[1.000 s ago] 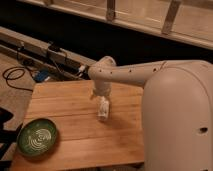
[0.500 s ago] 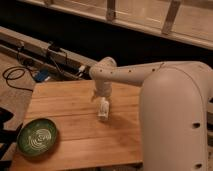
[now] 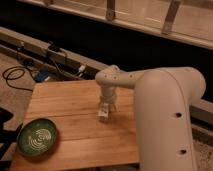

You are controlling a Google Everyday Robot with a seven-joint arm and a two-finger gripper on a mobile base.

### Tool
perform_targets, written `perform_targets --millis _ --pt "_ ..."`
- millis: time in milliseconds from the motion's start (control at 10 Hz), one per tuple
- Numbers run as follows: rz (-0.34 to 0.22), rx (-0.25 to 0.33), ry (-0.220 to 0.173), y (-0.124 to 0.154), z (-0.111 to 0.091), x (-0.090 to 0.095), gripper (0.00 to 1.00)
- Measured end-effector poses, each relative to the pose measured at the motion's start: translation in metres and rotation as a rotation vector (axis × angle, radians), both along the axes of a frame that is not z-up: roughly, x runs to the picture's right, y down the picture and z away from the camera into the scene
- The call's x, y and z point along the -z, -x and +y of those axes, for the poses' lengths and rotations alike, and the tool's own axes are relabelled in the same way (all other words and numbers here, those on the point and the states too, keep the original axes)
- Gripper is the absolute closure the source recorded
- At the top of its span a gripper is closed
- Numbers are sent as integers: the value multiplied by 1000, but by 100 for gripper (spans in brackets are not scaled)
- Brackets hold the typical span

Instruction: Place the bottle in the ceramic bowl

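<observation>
The bottle is small and white and stands upright near the middle of the wooden table. My gripper hangs from the white arm straight down over the bottle's top, with its jaws wide on either side; I cannot tell whether they touch it. The ceramic bowl, dark green with pale swirl lines inside, rests near the table's front left corner, well to the left of the gripper and nearer the front edge. Nothing lies in the bowl.
My bulky white arm covers the table's right side. Behind the table runs a dark ledge with a rail. Cables lie on the floor at the left.
The gripper has moved down and a little sideways, and the bottle has hardly shifted; the bowl has stayed where it was.
</observation>
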State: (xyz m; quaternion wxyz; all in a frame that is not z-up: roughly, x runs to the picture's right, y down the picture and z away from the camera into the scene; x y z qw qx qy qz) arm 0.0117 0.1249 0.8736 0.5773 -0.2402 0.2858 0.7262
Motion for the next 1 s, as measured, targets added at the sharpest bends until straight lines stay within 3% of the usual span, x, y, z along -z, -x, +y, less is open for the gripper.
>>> perform_targets --millis 400,500,1000 --pt "-31 -3 69 21 24 -12 35" --pt "-45 -1 76 28 29 -13 40" --pt "-81 -6 68 35 23 -8 89"
